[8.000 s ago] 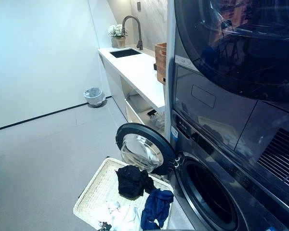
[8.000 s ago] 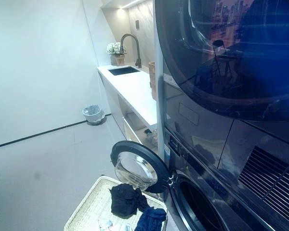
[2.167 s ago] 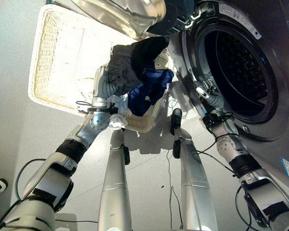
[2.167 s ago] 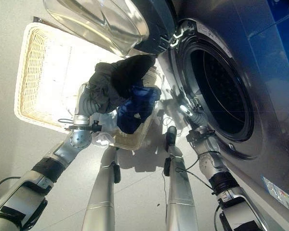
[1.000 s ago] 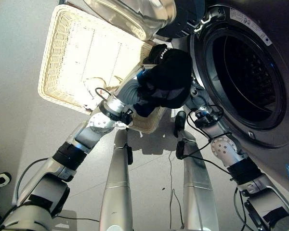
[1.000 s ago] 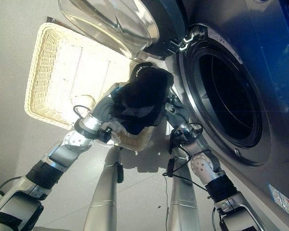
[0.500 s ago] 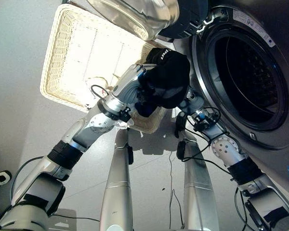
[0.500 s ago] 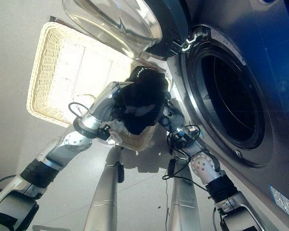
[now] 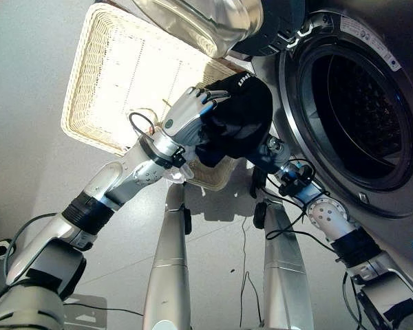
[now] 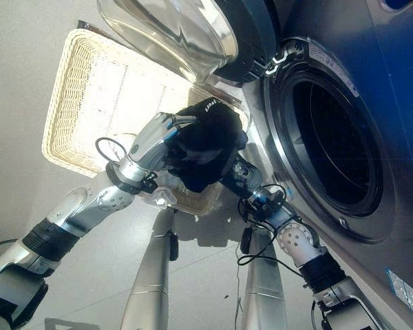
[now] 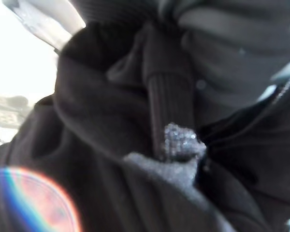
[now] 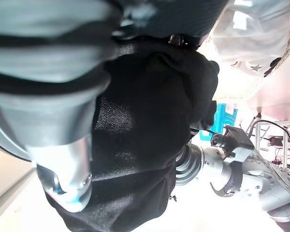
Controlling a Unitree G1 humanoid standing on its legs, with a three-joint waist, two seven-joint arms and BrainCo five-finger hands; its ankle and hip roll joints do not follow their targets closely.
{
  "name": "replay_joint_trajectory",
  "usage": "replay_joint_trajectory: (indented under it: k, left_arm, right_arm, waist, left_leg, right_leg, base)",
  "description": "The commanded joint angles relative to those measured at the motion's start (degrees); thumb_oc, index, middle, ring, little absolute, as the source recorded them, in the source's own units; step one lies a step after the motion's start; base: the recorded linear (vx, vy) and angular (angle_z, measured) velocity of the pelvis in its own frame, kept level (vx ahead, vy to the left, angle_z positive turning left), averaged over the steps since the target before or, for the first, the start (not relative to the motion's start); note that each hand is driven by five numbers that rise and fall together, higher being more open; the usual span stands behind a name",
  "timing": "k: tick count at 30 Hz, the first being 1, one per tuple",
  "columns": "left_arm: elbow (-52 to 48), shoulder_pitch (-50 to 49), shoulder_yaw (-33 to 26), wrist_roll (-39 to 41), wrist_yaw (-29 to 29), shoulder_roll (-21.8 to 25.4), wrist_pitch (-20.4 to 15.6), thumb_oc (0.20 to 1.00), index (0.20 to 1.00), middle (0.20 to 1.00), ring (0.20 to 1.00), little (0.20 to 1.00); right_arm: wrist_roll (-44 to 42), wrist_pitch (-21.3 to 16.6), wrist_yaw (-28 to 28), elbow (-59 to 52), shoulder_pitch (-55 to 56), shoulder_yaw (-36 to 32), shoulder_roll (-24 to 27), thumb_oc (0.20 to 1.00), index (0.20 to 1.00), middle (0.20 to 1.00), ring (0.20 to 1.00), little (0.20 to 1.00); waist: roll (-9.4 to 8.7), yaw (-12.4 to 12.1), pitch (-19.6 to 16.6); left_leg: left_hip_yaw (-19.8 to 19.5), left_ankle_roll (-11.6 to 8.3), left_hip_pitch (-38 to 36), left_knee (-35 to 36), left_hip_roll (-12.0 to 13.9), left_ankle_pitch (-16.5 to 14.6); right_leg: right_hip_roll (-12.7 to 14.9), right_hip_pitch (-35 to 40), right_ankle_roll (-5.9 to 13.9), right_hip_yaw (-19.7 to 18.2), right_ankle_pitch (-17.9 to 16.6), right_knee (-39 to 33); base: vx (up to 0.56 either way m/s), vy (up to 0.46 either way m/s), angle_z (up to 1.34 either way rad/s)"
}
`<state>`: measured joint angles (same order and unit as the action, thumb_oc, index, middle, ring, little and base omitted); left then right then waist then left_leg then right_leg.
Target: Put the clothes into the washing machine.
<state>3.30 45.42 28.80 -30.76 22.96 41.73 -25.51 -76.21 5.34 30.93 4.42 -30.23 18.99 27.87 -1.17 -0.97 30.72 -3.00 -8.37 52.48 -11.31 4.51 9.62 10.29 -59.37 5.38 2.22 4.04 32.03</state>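
Observation:
A black garment (image 9: 241, 117) hangs bunched above the near corner of the wicker basket (image 9: 117, 69), just left of the washing machine's round opening (image 9: 358, 103). My left hand (image 9: 182, 117) is shut on it from the basket side, with cloth pressed close all round in the left wrist view (image 11: 111, 125). My right hand (image 10: 235, 173) reaches in beneath the garment from the machine side, and the cloth covers its far end. The right wrist view shows the black cloth (image 12: 145, 121) lying against that hand.
The machine's glass door (image 9: 213, 20) stands open, swung out over the basket's far side. A white cloth (image 10: 160, 196) lies at the basket's near edge. Grey floor spreads to the left of the basket.
My left hand has carried the black garment up out of the basket and toward the machine's opening. My right hand has left the opening's rim and come in under the garment.

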Motion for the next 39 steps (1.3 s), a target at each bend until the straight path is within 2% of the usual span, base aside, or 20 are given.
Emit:
replay_joint_trajectory:
  k: [1,18,19,20,27,39]
  left_arm:
    - [-3.87,2.11,0.63,-2.11,-0.79,0.39,0.58,0.200,0.200,0.200,0.200,0.200]
    - [-4.20,4.14,3.96,2.86,-14.94,0.97,0.98,0.200,0.200,0.200,0.200,0.200]
    - [-4.24,4.17,4.02,3.02,-15.35,0.99,0.99,0.200,0.200,0.200,0.200,0.200]
    - [-4.20,4.38,4.14,3.19,-16.26,0.97,0.92,0.200,0.200,0.200,0.200,0.200]
    - [-4.74,4.66,4.68,3.70,-19.61,0.86,0.81,0.200,0.200,0.200,0.200,0.200]
    - [-5.04,4.02,4.05,2.75,-20.99,0.46,1.41,0.200,0.200,0.200,0.200,0.200]
  right_arm:
    - [-2.45,0.01,7.37,-11.51,-0.76,2.72,-1.70,1.000,1.000,1.000,1.000,1.000]
    - [-6.73,-1.30,7.28,-12.75,-2.20,2.55,-2.58,1.000,1.000,1.000,1.000,1.000]
    - [-6.89,-1.35,7.25,-12.72,-2.18,2.47,-2.70,0.818,0.818,0.818,0.818,0.818]
    - [-7.44,-1.59,7.21,-12.60,-2.28,2.31,-2.88,0.209,0.209,0.209,0.209,0.209]
    - [-8.19,-2.57,7.30,-12.79,-2.51,2.17,-3.56,0.200,0.200,0.200,0.200,0.200]
    - [-9.89,-3.81,7.40,-12.71,-2.37,1.48,-4.21,0.200,0.200,0.200,0.200,0.200]
  waist:
    - [0.69,1.03,-0.93]
    - [1.12,1.43,-0.93]
    - [1.14,1.43,-0.93]
    - [1.16,1.46,-0.93]
    - [1.18,1.49,-0.93]
    - [1.24,1.45,-0.93]
  left_leg:
    - [-0.54,4.09,0.66,-4.51,-4.91,-3.95]
    - [0.10,4.05,0.44,-4.32,-4.80,-3.85]
    - [0.13,4.05,0.39,-4.29,-4.82,-3.84]
    - [0.21,4.04,0.39,-4.31,-4.82,-3.83]
    - [0.31,4.05,0.57,-4.37,-4.80,-3.81]
    - [0.42,4.02,0.67,-4.33,-4.75,-3.78]
  right_leg:
    - [-2.61,5.04,1.97,4.68,-11.15,-15.24]
    - [-2.65,5.03,2.19,4.58,-11.56,-15.57]
    - [-2.66,5.09,2.19,4.59,-11.57,-15.62]
    - [-2.65,5.12,2.20,4.58,-11.60,-15.68]
    - [-2.68,4.90,2.31,4.46,-11.75,-15.69]
    - [-2.52,4.82,2.44,4.49,-11.91,-15.87]
  base:
    - [0.00,0.000,0.00]
    - [0.00,0.000,0.00]
    - [0.00,0.000,0.00]
    - [0.00,0.000,0.00]
    - [0.00,0.000,0.00]
    - [0.00,0.000,0.00]
